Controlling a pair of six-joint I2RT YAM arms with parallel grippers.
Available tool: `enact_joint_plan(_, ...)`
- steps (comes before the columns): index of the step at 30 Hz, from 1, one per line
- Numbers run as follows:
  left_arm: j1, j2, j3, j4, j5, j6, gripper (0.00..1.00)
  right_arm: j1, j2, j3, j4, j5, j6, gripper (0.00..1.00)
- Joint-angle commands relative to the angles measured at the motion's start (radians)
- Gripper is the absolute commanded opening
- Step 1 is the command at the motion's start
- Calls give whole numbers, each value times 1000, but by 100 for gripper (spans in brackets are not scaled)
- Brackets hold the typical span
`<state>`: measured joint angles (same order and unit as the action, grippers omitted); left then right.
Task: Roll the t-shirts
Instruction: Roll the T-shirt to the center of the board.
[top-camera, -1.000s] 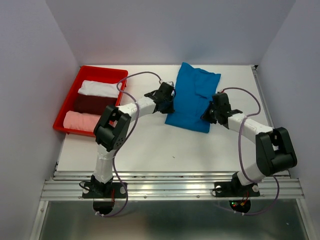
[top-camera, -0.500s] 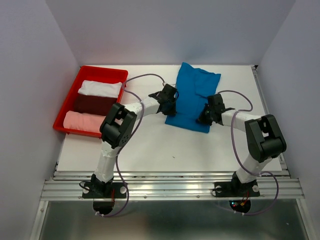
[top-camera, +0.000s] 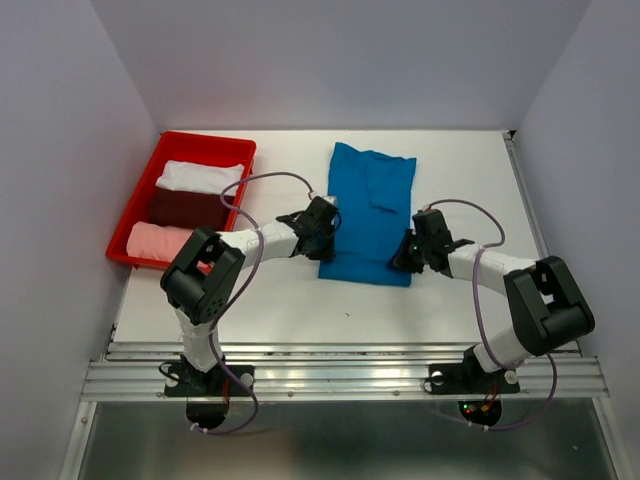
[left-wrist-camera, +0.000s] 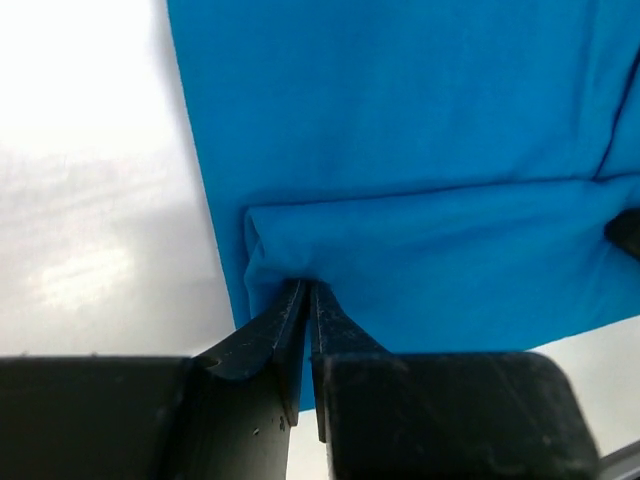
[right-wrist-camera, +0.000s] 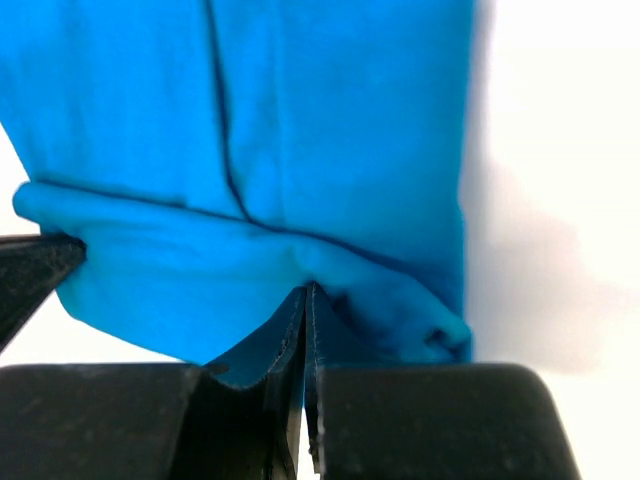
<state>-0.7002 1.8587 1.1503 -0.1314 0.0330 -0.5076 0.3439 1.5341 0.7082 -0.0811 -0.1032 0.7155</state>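
A bright blue t-shirt (top-camera: 368, 205) lies flat and folded lengthwise in the middle of the table, collar end away from me. Its near hem is turned up into a low fold (left-wrist-camera: 430, 250) (right-wrist-camera: 200, 250). My left gripper (top-camera: 322, 234) (left-wrist-camera: 308, 287) is shut on the fold's left end. At the right end of the same fold, my right gripper (top-camera: 405, 256) (right-wrist-camera: 305, 290) is also shut on the cloth. A white t-shirt (top-camera: 200, 177), a dark maroon one (top-camera: 187, 207) and a pale pink one (top-camera: 158, 242) lie rolled in the red tray.
The red plastic tray (top-camera: 205, 143) stands at the far left of the white table (top-camera: 300, 300). Grey walls close in the back and both sides. A metal rail (top-camera: 340, 372) runs along the near edge by the arm bases.
Both grippers have drawn toward the near edge with the blue t-shirt's hem. The shirt has slid nearer and to the left and now lies straighter.
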Motion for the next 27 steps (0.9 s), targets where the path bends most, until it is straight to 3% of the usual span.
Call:
enact_joint_plan(1, -15, -114, -95, -96, -38, -5, 20, 24, -110, -53, -77, 6, 7, 6)
enact_joint_plan(6, -25, -232, -136, -143, -51, -16, 25, 24, -225, 45, -216, 115, -36, 11)
enact_joint_plan(10, -24, -309, -152, -166, -50, -8, 45, 24, -290, 85, -275, 172, -57, 21)
enact_joint_plan(15, -21, -371, -199, -172, -38, -31, 71, 24, -327, 30, -281, 76, -13, 34)
enact_joint_plan(20, -10, -423, -290, -122, 21, -74, 71, 24, -405, -90, -218, -21, 62, 48)
enact_joint_plan(27, -4, -490, -464, 29, 122, -166, 63, 24, -463, -208, -174, -85, 130, 49)
